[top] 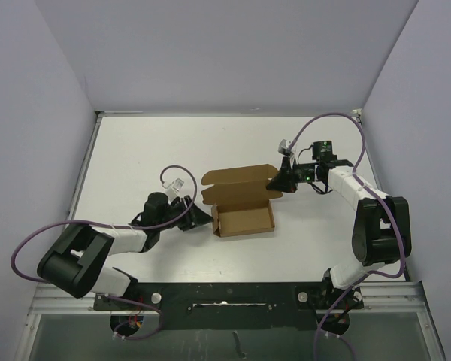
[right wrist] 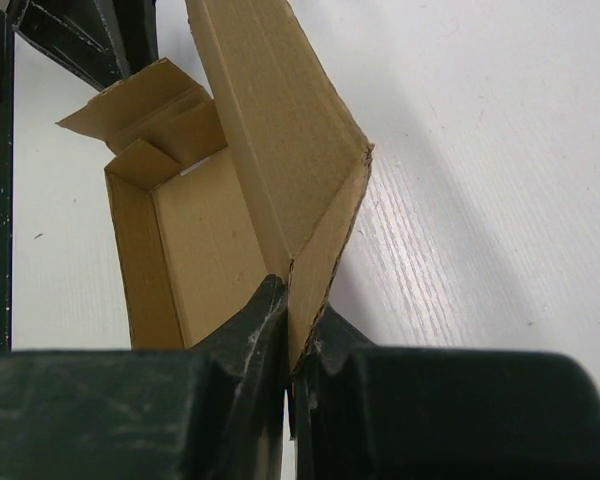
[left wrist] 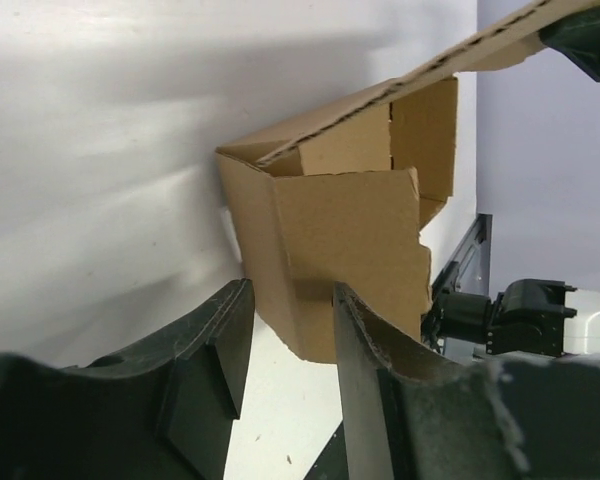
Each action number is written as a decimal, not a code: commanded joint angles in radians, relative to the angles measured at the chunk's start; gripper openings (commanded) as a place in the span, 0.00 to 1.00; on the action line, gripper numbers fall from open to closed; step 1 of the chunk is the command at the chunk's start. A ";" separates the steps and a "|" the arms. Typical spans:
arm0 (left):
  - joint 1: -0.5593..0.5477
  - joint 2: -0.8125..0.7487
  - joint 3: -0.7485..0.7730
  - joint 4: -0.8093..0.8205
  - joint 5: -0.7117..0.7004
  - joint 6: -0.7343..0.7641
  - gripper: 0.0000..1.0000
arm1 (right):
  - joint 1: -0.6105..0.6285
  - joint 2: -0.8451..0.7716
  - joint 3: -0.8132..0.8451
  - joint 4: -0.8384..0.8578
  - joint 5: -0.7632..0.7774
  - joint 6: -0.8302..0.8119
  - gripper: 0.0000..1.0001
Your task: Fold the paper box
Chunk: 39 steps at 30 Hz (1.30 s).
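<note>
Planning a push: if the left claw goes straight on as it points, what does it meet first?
The cardboard box: its near end wall stands right ahead of the left claw, seemingly partly between its parted jaws, so contact looks almost immediate.

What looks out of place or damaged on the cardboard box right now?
Nothing looks damaged. The paper box is only half folded: its lid stands open, pinched at one corner by the right gripper, and a side flap sticks out loose at the open left gripper.

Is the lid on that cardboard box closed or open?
Open. On the paper box, the lid flap stands raised, its corner pinched in the right claw, and the inside shows.
</note>
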 commanded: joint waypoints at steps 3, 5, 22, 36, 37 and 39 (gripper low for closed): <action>-0.042 0.039 0.023 0.140 0.010 -0.041 0.40 | 0.004 0.011 0.038 0.004 -0.037 -0.015 0.00; -0.057 0.051 0.033 0.137 -0.001 -0.044 0.43 | 0.004 0.013 0.038 0.003 -0.037 -0.016 0.00; -0.130 0.040 0.145 -0.126 -0.163 -0.037 0.50 | 0.006 0.009 0.039 0.001 -0.040 -0.015 0.00; -0.272 0.032 0.350 -0.588 -0.465 -0.019 0.51 | 0.007 0.007 0.039 0.001 -0.040 -0.016 0.00; -0.287 0.038 0.376 -0.646 -0.502 -0.023 0.51 | 0.007 0.006 0.039 0.002 -0.040 -0.016 0.00; -0.318 0.052 0.427 -0.744 -0.582 -0.029 0.50 | 0.007 0.007 0.039 0.003 -0.040 -0.016 0.00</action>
